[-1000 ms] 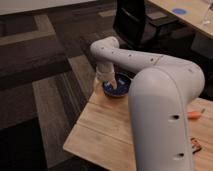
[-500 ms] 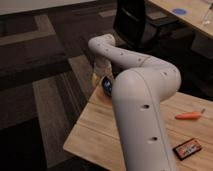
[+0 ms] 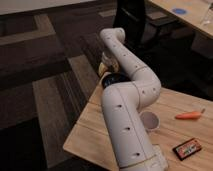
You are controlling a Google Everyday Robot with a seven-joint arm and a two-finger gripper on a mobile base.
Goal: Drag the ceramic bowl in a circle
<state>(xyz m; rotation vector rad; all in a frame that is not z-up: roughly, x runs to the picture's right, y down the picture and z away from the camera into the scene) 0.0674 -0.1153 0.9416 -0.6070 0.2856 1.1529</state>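
Note:
The ceramic bowl [image 3: 114, 80], dark with a deep-blue inside, sits at the far left corner of the wooden table [image 3: 92, 120]. My white arm largely covers it, leaving only its far part visible. My gripper [image 3: 106, 67] reaches down at the bowl's far rim, still well above it. The arm rises from the lower edge of the view and bends back over the bowl.
A pale cup [image 3: 150, 120] stands right of my arm. An orange carrot [image 3: 189, 115] and a black packet [image 3: 187, 148] lie further right. A black office chair [image 3: 134, 22] stands behind the table. Another desk [image 3: 192, 15] is at the top right. Carpet lies to the left.
My arm has swung left, its gripper now farther from the camera. The bowl has stayed in place near the table's corner. The pale cup now shows beside the arm.

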